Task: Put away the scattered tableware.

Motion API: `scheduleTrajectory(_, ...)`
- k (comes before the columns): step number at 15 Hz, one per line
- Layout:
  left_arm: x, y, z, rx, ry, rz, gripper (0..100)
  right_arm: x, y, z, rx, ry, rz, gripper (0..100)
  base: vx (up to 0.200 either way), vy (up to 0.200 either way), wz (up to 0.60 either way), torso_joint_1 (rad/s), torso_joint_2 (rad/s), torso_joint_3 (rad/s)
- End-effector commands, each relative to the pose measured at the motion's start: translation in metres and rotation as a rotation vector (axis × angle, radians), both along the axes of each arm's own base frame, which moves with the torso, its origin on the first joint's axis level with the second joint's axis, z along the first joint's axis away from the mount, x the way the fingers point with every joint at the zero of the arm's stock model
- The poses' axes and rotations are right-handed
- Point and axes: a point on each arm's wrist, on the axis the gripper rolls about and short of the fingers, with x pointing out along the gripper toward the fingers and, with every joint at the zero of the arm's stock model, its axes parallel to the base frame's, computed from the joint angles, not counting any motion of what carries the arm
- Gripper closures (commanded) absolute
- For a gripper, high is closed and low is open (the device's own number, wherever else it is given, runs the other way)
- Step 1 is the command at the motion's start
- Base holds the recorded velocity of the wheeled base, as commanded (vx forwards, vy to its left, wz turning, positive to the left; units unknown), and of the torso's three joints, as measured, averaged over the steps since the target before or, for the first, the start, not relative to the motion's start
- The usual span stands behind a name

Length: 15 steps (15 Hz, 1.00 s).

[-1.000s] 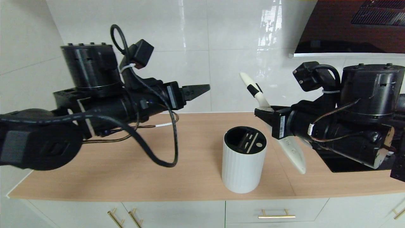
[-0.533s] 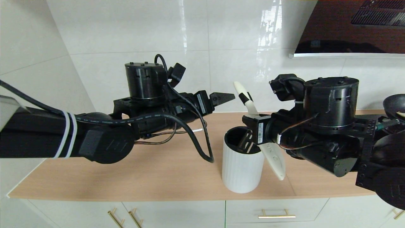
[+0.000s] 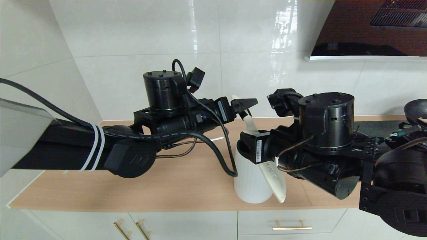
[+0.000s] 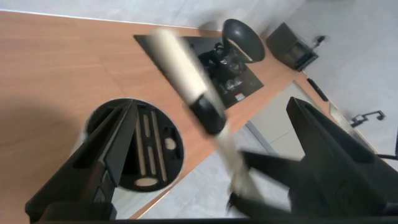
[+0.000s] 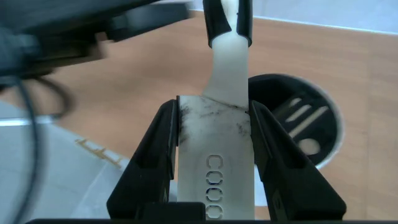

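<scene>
Now, in the head view, the right pincer (image 3: 249,146) is shut tight on the white knife (image 3: 274,178). It holds the knife tilted, just above the white holder (image 3: 250,186). The wide end hangs down in front of the holder's side. The thin end points up to the left pincer (image 3: 245,105), whose fingers stand apart around it. If the right pincer lets go too soon, I think the knife will drop onto the worktop (image 3: 166,180). The wide end could also bump the holder and tip it. The holder stands upright near the front edge of the worktop.

From the left wrist view, the left pincer (image 4: 217,168) is wide open, with the knife (image 4: 199,106) passing between its fingers and not touching them. A crooked squeeze here could twist the knife. Below it, the holder (image 4: 134,149) shows a black top with thin slots and two round holes. Nothing stands in them.

From the right wrist view, the right pincer (image 5: 216,162) squeezes the wide part of the knife (image 5: 217,143) from both sides. The holder (image 5: 305,124) sits off to one side of the knife, not under it, so a straight drop would likely miss the slots.
</scene>
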Motion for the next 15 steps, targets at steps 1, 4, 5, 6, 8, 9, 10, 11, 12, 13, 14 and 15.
scheduleTrajectory(1,0.0003,-0.0020,-0.0026,0.003,0.005,-0.004,0,-0.0008,0.0021,-0.0021,-0.004,0.004,0.006,100,0.000,0.000,0.00,0.000,0.00,0.000)
scheduleTrajectory(4,0.0003,-0.0020,-0.0026,0.004,0.004,-0.004,0,-0.0003,0.0027,-0.0006,0.010,-0.008,0.006,100,0.000,0.000,0.00,0.000,0.00,0.000)
scheduleTrajectory(5,0.0003,-0.0020,-0.0026,0.004,0.004,-0.004,0,-0.0003,0.0027,-0.0006,0.010,-0.008,0.006,100,0.000,0.000,0.00,0.000,0.00,0.000)
scheduleTrajectory(6,0.0017,-0.0029,-0.0052,0.007,0.010,-0.004,0,0.0001,0.0032,-0.0008,0.018,-0.015,0.006,100,0.000,0.000,0.00,0.000,0.00,0.000)
scheduleTrajectory(8,0.0017,-0.0037,-0.0056,0.000,0.021,-0.007,0,0.0000,0.0038,-0.0013,0.018,-0.013,0.007,100,0.000,0.000,0.00,0.000,0.00,0.000)
scheduleTrajectory(9,0.0012,-0.0042,-0.0039,-0.017,0.035,-0.011,0,0.0006,0.0045,-0.0029,0.014,-0.010,0.007,100,0.000,0.000,0.00,0.000,0.00,0.000)
scheduleTrajectory(10,0.0009,-0.0048,-0.0035,-0.018,0.034,-0.014,0,-0.0006,0.0063,-0.0043,0.011,-0.007,0.013,100,0.000,0.000,0.00,0.000,0.00,0.000)
scheduleTrajectory(11,0.0009,-0.0048,-0.0035,-0.018,0.034,-0.015,0,-0.0003,0.0075,-0.0053,0.011,-0.005,0.015,100,0.000,0.000,0.00,0.000,0.00,0.000)
scheduleTrajectory(12,0.0002,-0.0058,-0.0035,-0.018,0.034,-0.019,0,-0.0002,0.0076,-0.0062,0.009,-0.003,0.015,100,0.000,0.000,0.00,0.000,0.00,0.000)
scheduleTrajectory(13,-0.0003,-0.0070,-0.0041,-0.017,0.035,-0.023,0,-0.0006,0.0080,-0.0062,0.010,-0.003,0.017,100,0.000,0.000,0.00,0.000,0.00,0.000)
scheduleTrajectory(14,-0.0001,-0.0078,-0.0053,-0.016,0.038,-0.025,0,-0.0020,0.0087,-0.0057,0.011,-0.003,0.022,100,0.000,0.000,0.00,0.000,0.00,0.000)
scheduleTrajectory(15,-0.0001,-0.0078,-0.0053,-0.016,0.038,-0.025,0,-0.0025,0.0089,-0.0066,0.010,-0.001,0.023,100,0.000,0.000,0.00,0.000,0.00,0.000)
